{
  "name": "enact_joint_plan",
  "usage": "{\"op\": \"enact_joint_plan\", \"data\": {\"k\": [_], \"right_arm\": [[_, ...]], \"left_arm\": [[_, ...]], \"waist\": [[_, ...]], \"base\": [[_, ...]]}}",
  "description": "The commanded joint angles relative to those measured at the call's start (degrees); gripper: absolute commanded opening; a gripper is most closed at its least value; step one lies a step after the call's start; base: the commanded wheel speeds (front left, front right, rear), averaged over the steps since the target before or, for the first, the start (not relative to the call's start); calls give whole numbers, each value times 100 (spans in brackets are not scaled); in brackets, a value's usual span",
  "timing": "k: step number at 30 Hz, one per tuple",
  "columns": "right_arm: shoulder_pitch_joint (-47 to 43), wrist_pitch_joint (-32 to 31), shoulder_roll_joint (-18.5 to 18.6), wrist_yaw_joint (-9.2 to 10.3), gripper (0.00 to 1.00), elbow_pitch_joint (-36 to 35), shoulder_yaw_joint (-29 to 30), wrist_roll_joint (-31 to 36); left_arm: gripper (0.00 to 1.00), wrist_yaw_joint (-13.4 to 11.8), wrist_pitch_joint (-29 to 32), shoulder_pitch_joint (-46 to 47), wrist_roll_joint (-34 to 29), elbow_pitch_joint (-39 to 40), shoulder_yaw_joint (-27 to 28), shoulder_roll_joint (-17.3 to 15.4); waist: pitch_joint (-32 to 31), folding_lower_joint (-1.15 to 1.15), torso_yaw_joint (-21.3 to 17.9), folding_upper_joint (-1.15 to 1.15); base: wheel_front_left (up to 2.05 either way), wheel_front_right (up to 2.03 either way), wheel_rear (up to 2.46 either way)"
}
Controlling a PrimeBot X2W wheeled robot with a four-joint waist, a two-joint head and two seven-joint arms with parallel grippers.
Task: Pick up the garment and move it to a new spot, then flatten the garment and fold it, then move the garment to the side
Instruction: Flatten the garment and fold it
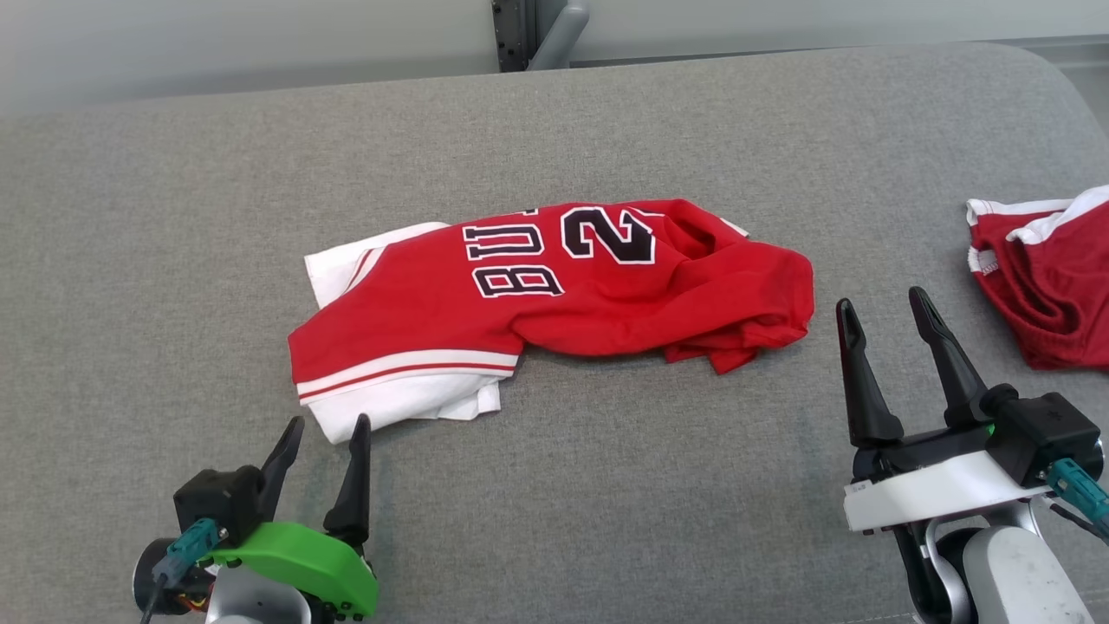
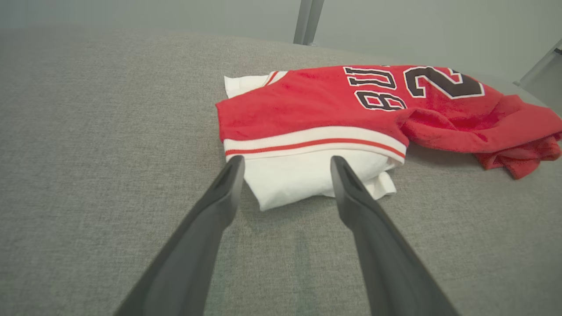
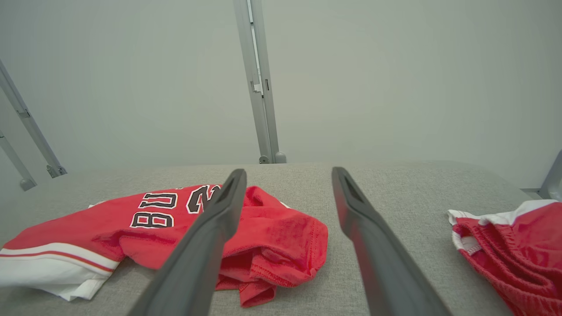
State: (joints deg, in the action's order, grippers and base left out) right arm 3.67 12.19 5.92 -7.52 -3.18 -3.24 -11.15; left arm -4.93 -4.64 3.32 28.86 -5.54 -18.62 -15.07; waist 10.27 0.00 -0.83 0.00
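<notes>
Surface: tabletop [image 1: 606, 485] covered in grey woven fabric, with a pale wall [image 3: 395, 87] and a metal post [image 1: 520, 35] at the far edge.

Item 1: red basketball jersey [image 1: 606, 295], white trim, black lettering. It lies crumpled at the middle of the tabletop. Its white hem [image 1: 407, 403] is at the near left and bunched red cloth is at the right.

Item 2: second red garment [image 1: 1048, 277] with white edging, at the far right edge, well apart from the jersey.

Left hand [image 1: 328, 425]: green mount, near left, fingers spread and holding nothing, tips just short of the white hem.

Right hand [image 1: 882, 301]: white mount, near right, fingers spread and holding nothing, between the two garments, above the tabletop.
</notes>
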Motion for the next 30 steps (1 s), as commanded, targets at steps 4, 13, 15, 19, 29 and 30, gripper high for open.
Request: {"op": "enact_joint_plan", "data": {"k": [4,13,15,19,29,30], "right_arm": [[82,20,6,7,100,4,-5,-50],[146,48,16,7,100,26,35,-70],[149,47,9,7,100,26,37,-60],[145,58,0,7,100,29,38,-59],[79,73,-27,7,100,10,125,-32],[61,72,-24,7,100,1,145,-28]], "left_arm": [[100,48,29,93,185,-403,104,10],[33,480,-79,356,628,-824,201,129],[0,557,-161,414,651,-855,214,101],[0,649,-282,503,589,-830,189,40],[0,530,-249,481,423,3,177,-183],[0,494,-208,438,421,185,175,-203]], "waist": [[135,0,-82,0],[229,0,-112,0],[231,0,-106,0],[220,0,-97,0],[155,0,-53,0],[142,0,-39,0]], "base": [[0,0,0],[0,0,0],[0,0,0],[0,0,0],[0,0,0],[0,0,0]]}}
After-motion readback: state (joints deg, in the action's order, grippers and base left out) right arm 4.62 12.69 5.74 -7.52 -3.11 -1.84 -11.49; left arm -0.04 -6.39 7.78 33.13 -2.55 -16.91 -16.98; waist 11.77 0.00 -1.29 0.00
